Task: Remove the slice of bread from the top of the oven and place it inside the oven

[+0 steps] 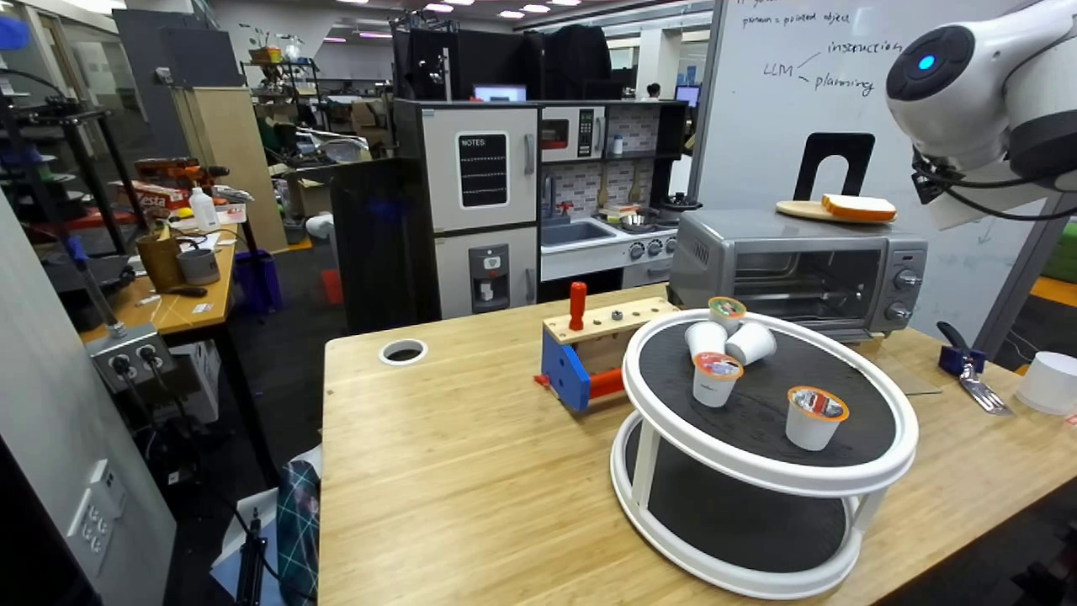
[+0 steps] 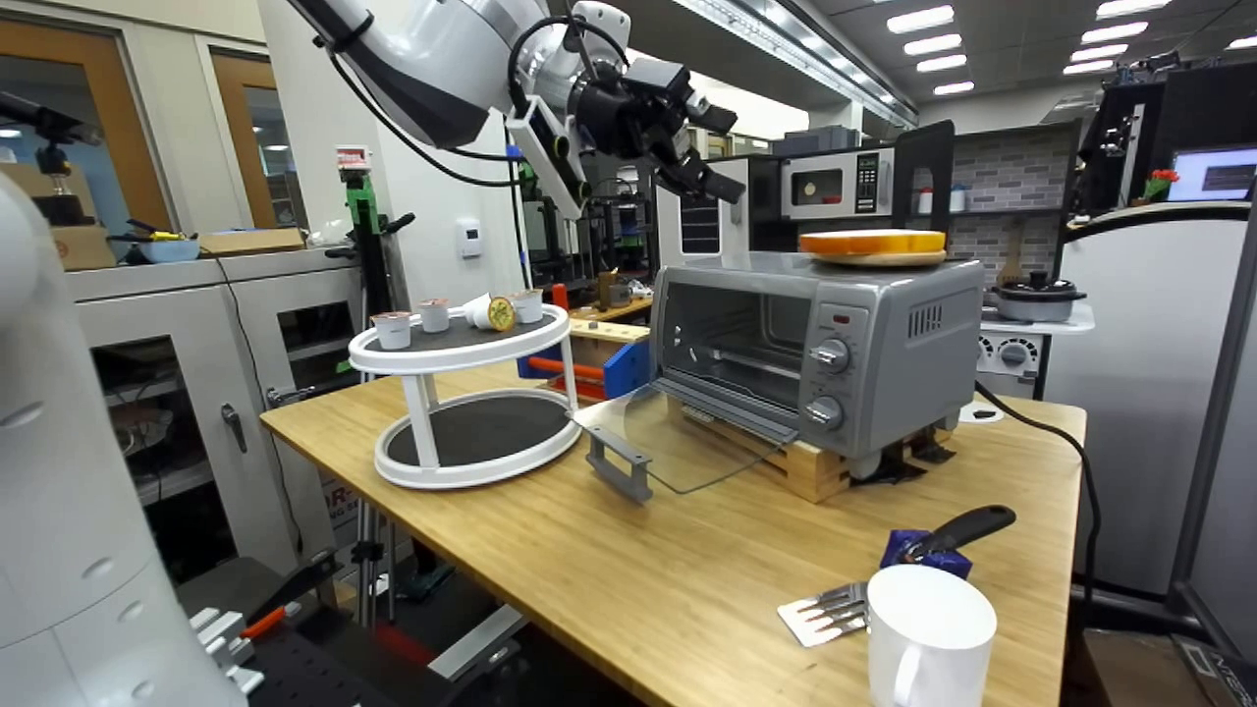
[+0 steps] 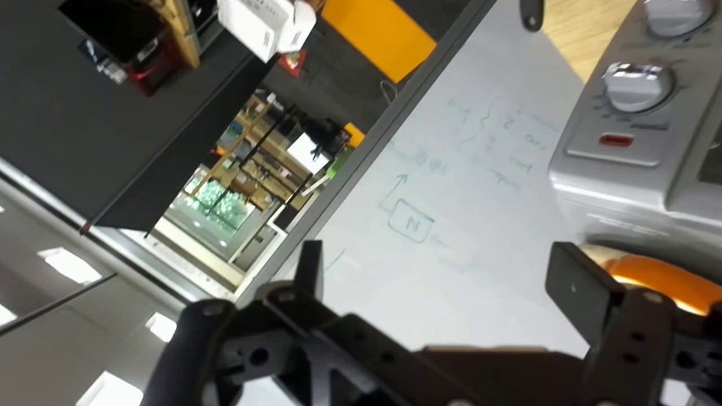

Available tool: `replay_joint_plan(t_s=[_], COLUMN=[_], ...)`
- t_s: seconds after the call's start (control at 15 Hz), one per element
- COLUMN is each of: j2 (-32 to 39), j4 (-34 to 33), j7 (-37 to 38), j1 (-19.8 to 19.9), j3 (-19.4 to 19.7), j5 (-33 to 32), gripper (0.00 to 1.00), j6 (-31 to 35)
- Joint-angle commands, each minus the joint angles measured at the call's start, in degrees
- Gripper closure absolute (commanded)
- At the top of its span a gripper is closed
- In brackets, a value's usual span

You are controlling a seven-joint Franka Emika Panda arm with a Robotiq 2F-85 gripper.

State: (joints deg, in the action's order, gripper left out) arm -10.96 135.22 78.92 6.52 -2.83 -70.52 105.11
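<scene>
Now, the bread (image 1: 858, 209) lies flat on a round board (image 1: 797, 209), and this board rests on the top of the oven (image 2: 894, 344); its glass door (image 2: 678, 447) is lowered; the pincer (image 2: 722, 154) hangs in the air, apart from the bread; its two fingers (image 3: 582, 290) stand wide from each other, thus it is released; in the wrist view, one finger hides a part of the bread; the oven stands on a wooden base (image 2: 823, 476) upon the worktop (image 2: 687, 570); near it is a white stand (image 1: 824, 477) with two tiers, and the upper one carries small cups (image 1: 810, 429), some upright and some tipped; a mug (image 2: 933, 628) is also on the worktop, near a black-handled utensil (image 2: 962, 531).
</scene>
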Motion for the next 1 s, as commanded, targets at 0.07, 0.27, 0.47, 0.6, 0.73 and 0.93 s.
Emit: replay_joint_plan(t_s=[0.07, 0.27, 0.47, 0.6, 0.73, 0.93], j2=[0.12, -0.45, -1.17, -1.48, -1.76, -2.46], j4=[1.08, 2.48, 4.48, 5.62, 6.43, 7.17], j7=[-0.25, -1.47, -3.95, -5.49, -6.7, -7.19], j1=[-1.98, -2.79, -3.33, -3.46, -3.45, -3.67], j3=[1.68, 2.55, 3.64, 4.39, 5.02, 5.77], j5=[-11.39, -17.96, -23.46, -26.4, -28.54, -30.11], gripper=[0.0, 0.0, 0.0, 0.0, 0.0, 0.0], j6=[0.1, 2.19, 5.94, 8.29, 10.23, 13.01])
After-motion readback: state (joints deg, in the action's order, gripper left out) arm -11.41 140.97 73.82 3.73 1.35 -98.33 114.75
